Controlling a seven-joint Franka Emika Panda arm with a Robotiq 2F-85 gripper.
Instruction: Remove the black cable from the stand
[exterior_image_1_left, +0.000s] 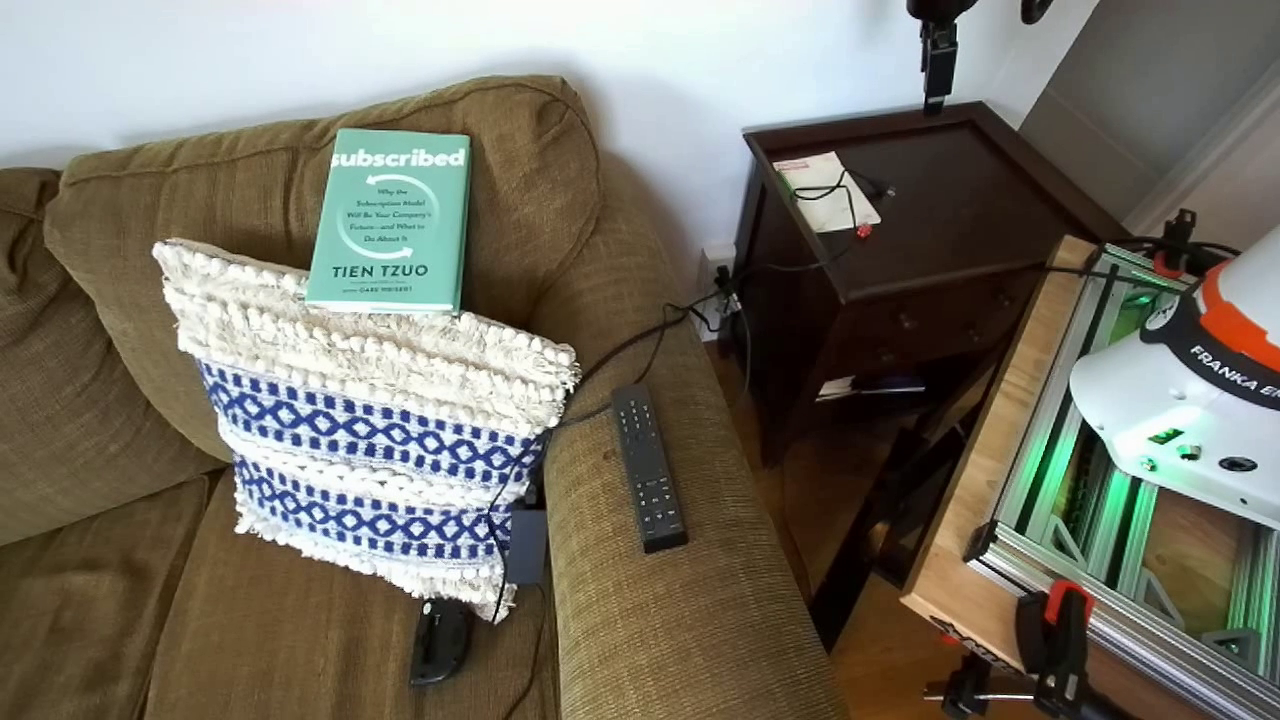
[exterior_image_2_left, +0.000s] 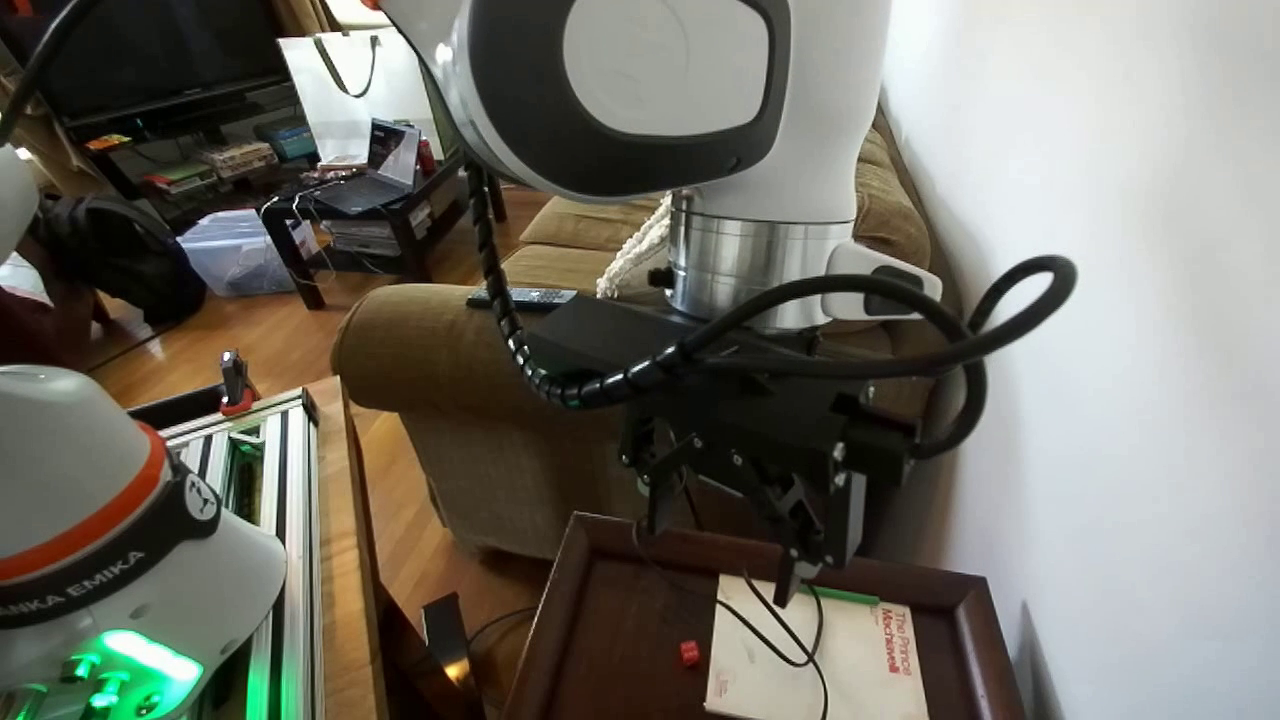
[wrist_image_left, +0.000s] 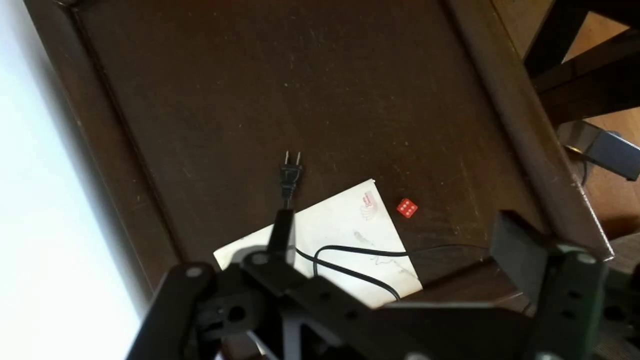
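Note:
The black cable (exterior_image_1_left: 820, 190) lies looped over a white book on the stand (exterior_image_1_left: 960, 220), in both exterior views. It runs over the stand's sofa-side edge toward the wall outlet. The cable (exterior_image_2_left: 800, 662) and stand (exterior_image_2_left: 610, 620) sit below my gripper (exterior_image_2_left: 722, 558). In the wrist view the two-pin plug end of the cable (wrist_image_left: 290, 177) lies on the bare stand top (wrist_image_left: 350, 100), beyond the book. My gripper (wrist_image_left: 396, 235) is open and empty, its fingers wide apart above the cable. The left finger hides part of the cable. One finger shows at the top of an exterior view.
A white book (wrist_image_left: 345, 225) lies under the cable, with a red die (wrist_image_left: 407, 208) beside it. The stand has a raised rim. A white wall (exterior_image_2_left: 1120, 400) borders it. A brown sofa (exterior_image_1_left: 680, 600) with a remote (exterior_image_1_left: 648, 470) stands alongside. The robot's bench (exterior_image_1_left: 1000, 430) is close by.

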